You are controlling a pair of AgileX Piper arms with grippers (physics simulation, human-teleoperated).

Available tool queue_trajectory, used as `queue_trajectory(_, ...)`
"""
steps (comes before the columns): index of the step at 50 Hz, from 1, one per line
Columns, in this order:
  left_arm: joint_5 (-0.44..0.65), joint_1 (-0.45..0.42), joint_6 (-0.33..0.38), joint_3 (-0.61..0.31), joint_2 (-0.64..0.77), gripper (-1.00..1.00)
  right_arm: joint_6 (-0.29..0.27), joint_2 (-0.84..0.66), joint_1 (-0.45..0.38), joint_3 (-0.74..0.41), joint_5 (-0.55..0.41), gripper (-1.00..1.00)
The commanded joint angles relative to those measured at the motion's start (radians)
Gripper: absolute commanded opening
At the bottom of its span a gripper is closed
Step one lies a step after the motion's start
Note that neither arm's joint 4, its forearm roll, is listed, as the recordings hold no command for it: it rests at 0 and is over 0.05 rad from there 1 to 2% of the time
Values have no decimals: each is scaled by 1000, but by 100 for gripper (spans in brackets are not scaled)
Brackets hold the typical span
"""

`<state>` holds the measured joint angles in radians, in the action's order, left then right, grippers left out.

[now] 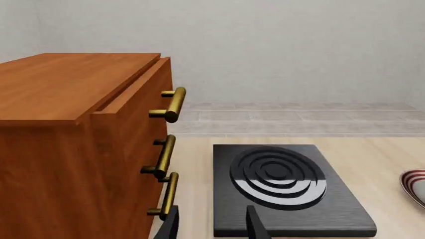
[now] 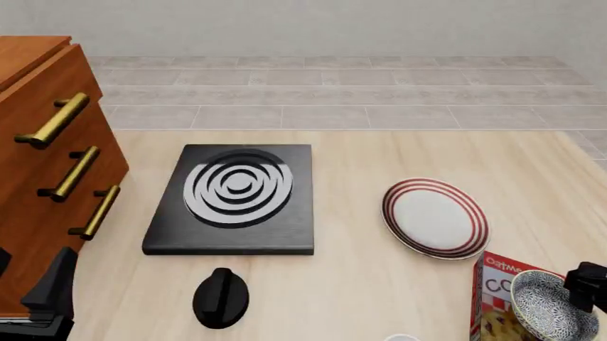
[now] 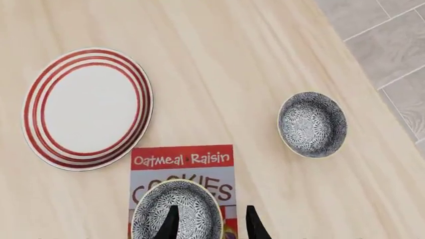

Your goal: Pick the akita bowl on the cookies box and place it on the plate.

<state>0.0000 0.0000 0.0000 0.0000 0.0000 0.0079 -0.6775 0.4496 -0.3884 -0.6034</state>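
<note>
Right wrist view: akita bowl (image 3: pixel 176 214) under open right gripper (image 3: pixel 211 224).

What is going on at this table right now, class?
The right hand hangs open over the akita bowl, which sits on the cookies box, one finger inside its rim. The plate is bare beside the box. A second bowl rests on the table. The left hand idles open near the stove.

front: high, facing forward-down | right wrist: straight down; both share plate (image 2: pixel 436 217) (image 3: pixel 87 108) | left wrist: low, level
</note>
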Motion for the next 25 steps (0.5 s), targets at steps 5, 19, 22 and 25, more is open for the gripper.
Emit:
queue_trajectory(5,0,0,0,0,0,100,-1,-22,-1,35,25,100)
queue_trajectory(19,0,0,0,0,0,100,-12,-37,8,52,44,100)
queue_trajectory(22,0,0,0,0,0,100,-7,-40,8,56,47,100)
queue_trajectory(25,0,0,0,0,0,100,-5,-43,4,64,54,100)
